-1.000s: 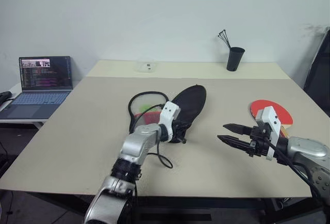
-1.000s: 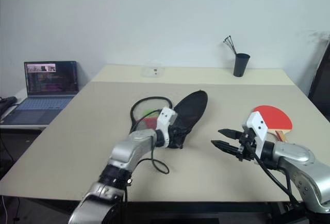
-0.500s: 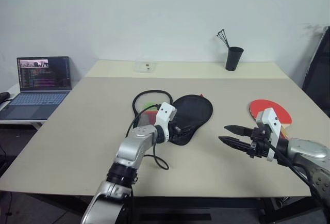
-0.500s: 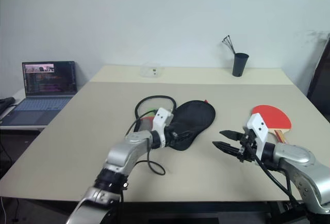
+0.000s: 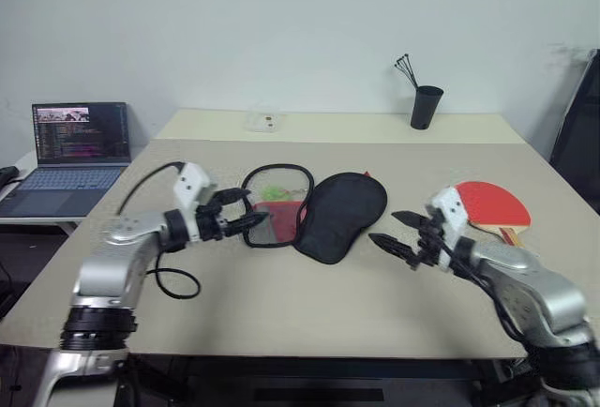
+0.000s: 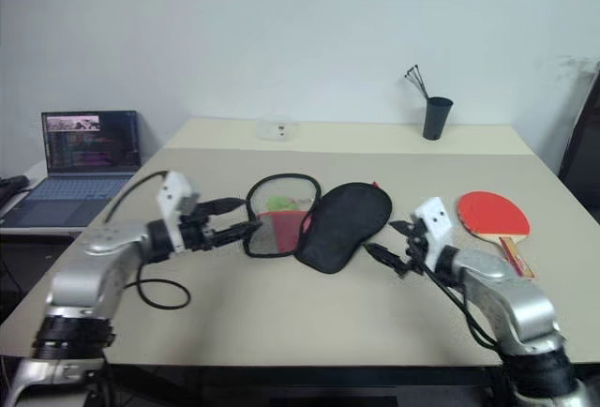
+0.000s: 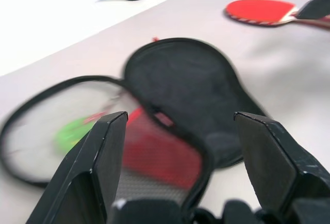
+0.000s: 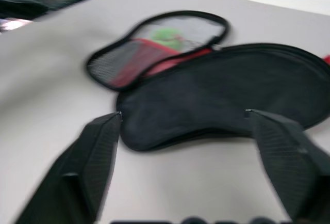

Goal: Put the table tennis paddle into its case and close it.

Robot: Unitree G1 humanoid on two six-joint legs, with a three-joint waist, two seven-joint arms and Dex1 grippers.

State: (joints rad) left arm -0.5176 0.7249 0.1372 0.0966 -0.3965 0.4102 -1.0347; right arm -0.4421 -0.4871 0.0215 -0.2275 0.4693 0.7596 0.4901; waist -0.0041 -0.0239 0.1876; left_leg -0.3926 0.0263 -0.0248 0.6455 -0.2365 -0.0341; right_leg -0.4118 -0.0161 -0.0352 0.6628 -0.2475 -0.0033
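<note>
Head views
Case: we see its case (image 5: 328, 212) lying unzipped and spread flat at the middle of the table (image 5: 309, 313); the black half lies at 3 o'clock of the mesh half (image 5: 276, 203), the two joined along one edge.
Green ball: a small green ball (image 5: 273, 191) shows through the mesh, above a red panel.
Paddle: the table tennis paddle (image 5: 492, 205) lies red face up at 3 o'clock of the case, well apart from it, on bare table.
Left gripper: we see the left gripper (image 5: 246, 217) at 9 o'clock of the case, fingers apart, tips just at the mesh half's rim, nothing held.
Right gripper: the right gripper (image 5: 396, 228) sits between case and paddle, fingers spread, empty.
Background: a laptop (image 5: 67, 154) at 9 o'clock, a black cup (image 5: 426, 107) at 1 o'clock.

Left wrist view
Fingers: we see both fingers (image 7: 105, 154) wide apart, framing the open case (image 7: 191, 95); the paddle (image 7: 258, 11) lies beyond.

Right wrist view
Fingers: our right fingers (image 8: 93, 154) stand apart in front of the black half (image 8: 227, 100).
</note>
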